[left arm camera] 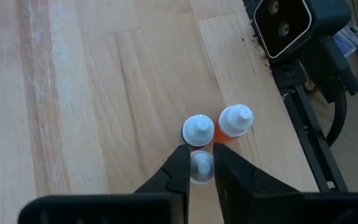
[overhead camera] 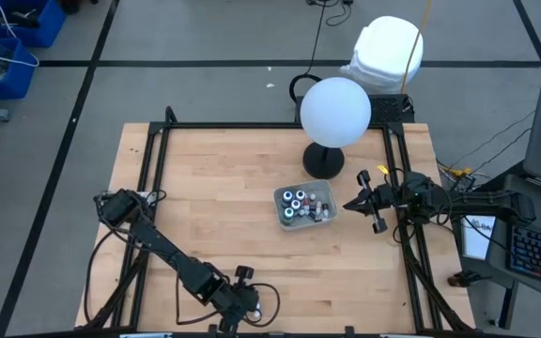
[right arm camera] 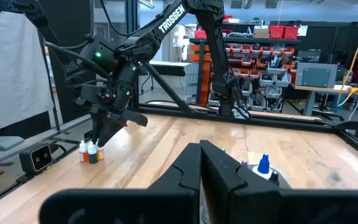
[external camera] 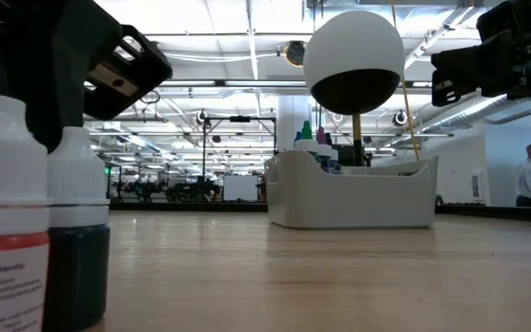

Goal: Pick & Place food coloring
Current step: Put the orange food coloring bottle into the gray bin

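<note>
The step in hand looks like the pick: at the middle of the near edge of the table the left gripper (left arm camera: 201,168) has its two dark, wedge-shaped fingers closed in narrow around the white cap of one small bottle (left arm camera: 201,165), seemingly touching it on both sides, though I cannot tell whether the grip is firm yet. Just beside it stand two more bottles touching each other, one white-capped (left arm camera: 198,129) and one orange-bodied with a ribbed white cap (left arm camera: 234,121); all are smooth plastic, round and upright on the pale, grained wooden table (overhead camera: 214,188). The next move probably calls for a straight lift, so the neighbours are not knocked over, then a carry across to the tray (overhead camera: 304,207) near the table's middle, a clear grey box with rounded corners that already holds several round-capped bottles. Just behind the tray stands a matte white globe on a dark base (overhead camera: 335,111). Further right, the right gripper (overhead camera: 353,205) hangs beside the tray with its fingers pressed together, holding nothing
</note>
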{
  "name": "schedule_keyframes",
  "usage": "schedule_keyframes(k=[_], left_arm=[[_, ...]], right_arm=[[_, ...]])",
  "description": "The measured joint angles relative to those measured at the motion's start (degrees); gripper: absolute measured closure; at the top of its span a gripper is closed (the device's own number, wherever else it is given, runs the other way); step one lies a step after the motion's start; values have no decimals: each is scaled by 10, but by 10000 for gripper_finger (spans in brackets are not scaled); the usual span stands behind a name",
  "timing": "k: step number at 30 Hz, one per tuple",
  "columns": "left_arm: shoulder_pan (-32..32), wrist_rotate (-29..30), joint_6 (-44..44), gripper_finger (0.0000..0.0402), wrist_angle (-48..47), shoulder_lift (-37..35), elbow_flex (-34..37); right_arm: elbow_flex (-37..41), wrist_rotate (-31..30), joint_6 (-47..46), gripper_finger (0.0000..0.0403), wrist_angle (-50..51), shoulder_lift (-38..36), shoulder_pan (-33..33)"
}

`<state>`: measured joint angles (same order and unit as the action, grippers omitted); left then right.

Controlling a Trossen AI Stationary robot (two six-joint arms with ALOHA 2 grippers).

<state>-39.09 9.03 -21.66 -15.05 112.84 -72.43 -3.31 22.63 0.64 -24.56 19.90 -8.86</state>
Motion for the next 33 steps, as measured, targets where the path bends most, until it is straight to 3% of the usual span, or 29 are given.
schedule_keyframes(k=[10,17,23,33], left_arm=[[4,0,25,351,-59,-4,-26],[23,32,105,351,-230,-4,-182],[69,62,212,351,-301,-5,-307],[208,-9,347,351,-333,24,-430]], right_arm=[[0,0,0,403,0,0,0],[0,0,0,403,0,0,0],[0,0,0,403,0,0,0],[0,0,0,403,-11,0,0]])
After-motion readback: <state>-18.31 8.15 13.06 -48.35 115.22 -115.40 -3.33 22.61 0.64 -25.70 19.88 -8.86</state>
